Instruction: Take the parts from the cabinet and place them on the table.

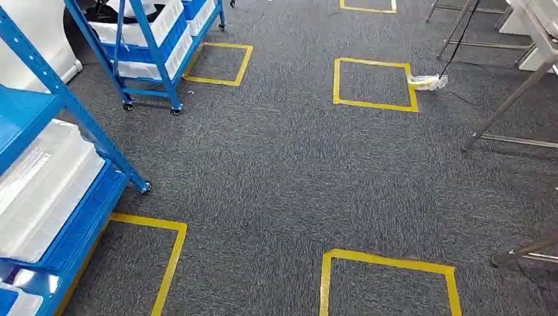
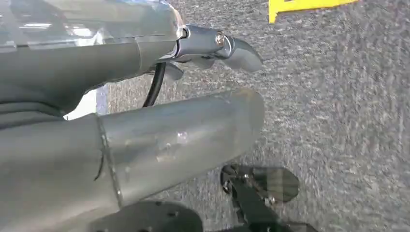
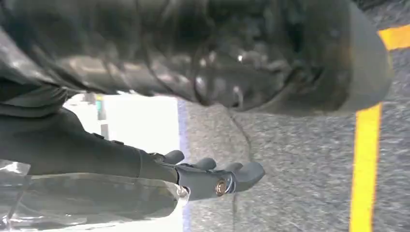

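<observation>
Along the left edge of the head view, a blue shelf rack (image 1: 62, 99) is being seen standing on grey carpet (image 1: 283, 171), with white plastic bins (image 1: 39, 191) resting on its lower shelves; whether the bins are holding parts cannot be told. At the upper left of that frame a second blue rack (image 1: 154, 49) on small wheels is being shown, also loaded with white bins. Squares of yellow tape (image 1: 375, 84) are being displayed on the carpet at the upper middle, the lower left and the lower middle. At the upper right, slanted metal table legs (image 1: 507, 105) are being shown, and a small clear plastic bag (image 1: 428, 82) is lying beside the corner of one taped square.

Across the left wrist view, the left hand (image 2: 193, 121) is being seen from close behind, hanging over the carpet, its thick grey thumb and slimmer fingers (image 2: 232, 46) stretched out and apart, with nothing being held. A corner of yellow tape is being shown at the top of that frame.

Across the right wrist view, the right hand (image 3: 212, 179) is likewise being seen over the carpet, its fingers lying extended and nothing being grasped. A line of yellow tape (image 3: 367, 169) is running down the right side of that frame.
</observation>
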